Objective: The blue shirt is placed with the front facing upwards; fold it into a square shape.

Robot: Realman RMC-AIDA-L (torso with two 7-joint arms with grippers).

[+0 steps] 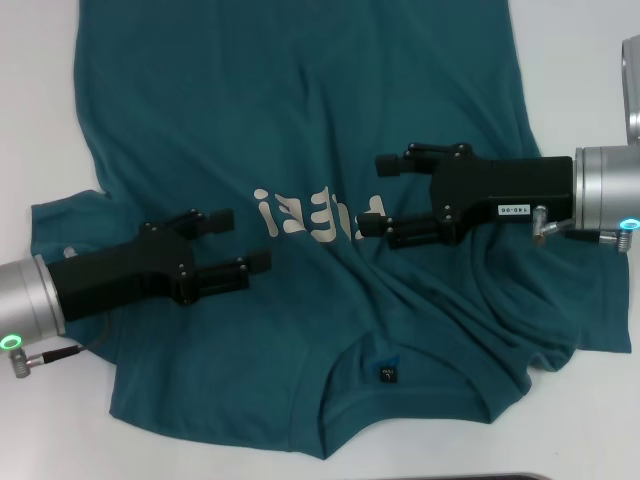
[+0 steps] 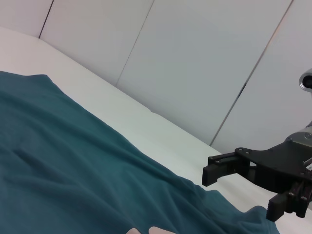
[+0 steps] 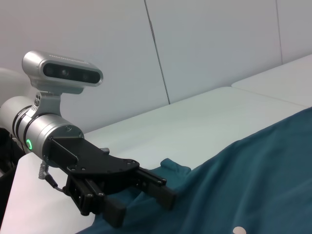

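We see the blue shirt (image 1: 300,120) spread rumpled on the white table (image 1: 570,60) (collar nearest us), our left gripper (image 1: 235,250) and right gripper (image 1: 385,195) above its chest lettering (image 1: 310,215), jaws spread, empty.

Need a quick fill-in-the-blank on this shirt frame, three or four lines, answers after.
1. The blue shirt lies with its collar toward the ____.
2. Both claws, left claw and right claw, have their fingers ____.
3. The pale lettering sits ____ the two claws.
4. The small neck label is coloured ____.

Missing words: robot; open; between; black
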